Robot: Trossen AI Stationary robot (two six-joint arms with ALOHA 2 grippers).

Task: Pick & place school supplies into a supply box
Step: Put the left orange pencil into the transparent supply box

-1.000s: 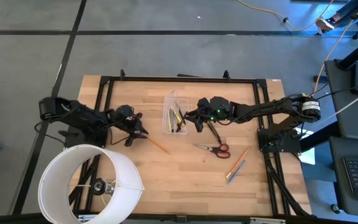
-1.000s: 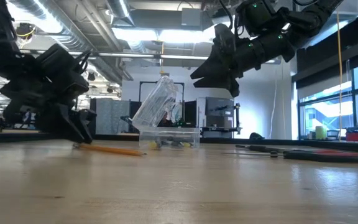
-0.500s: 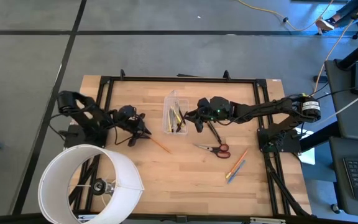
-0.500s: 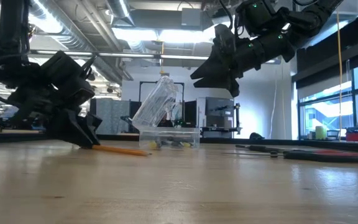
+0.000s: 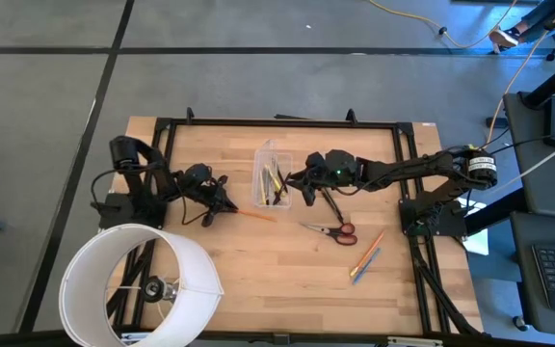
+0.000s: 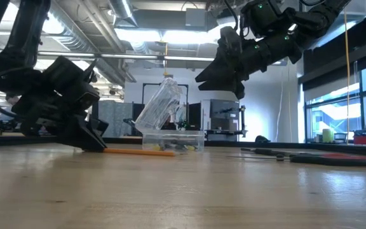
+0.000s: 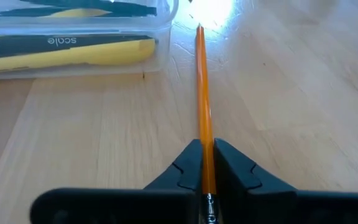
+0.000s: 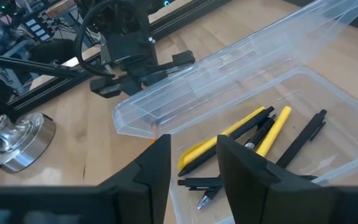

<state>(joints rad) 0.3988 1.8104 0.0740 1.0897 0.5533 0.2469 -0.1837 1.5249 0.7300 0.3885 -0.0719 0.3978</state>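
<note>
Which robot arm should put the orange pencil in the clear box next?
The left one, probably. The left gripper is already shut on the orange pencil, whose tip points at the supply box close by. The right gripper hovers empty over the box.

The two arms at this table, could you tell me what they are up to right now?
The left tool is shut on an orange pencil low over the table, its tip pointing toward the clear supply box. The box's lid is open, with pens already lying inside. The right tool hovers open beside the box. Red-handled scissors and more pencils lie on the table.
</note>
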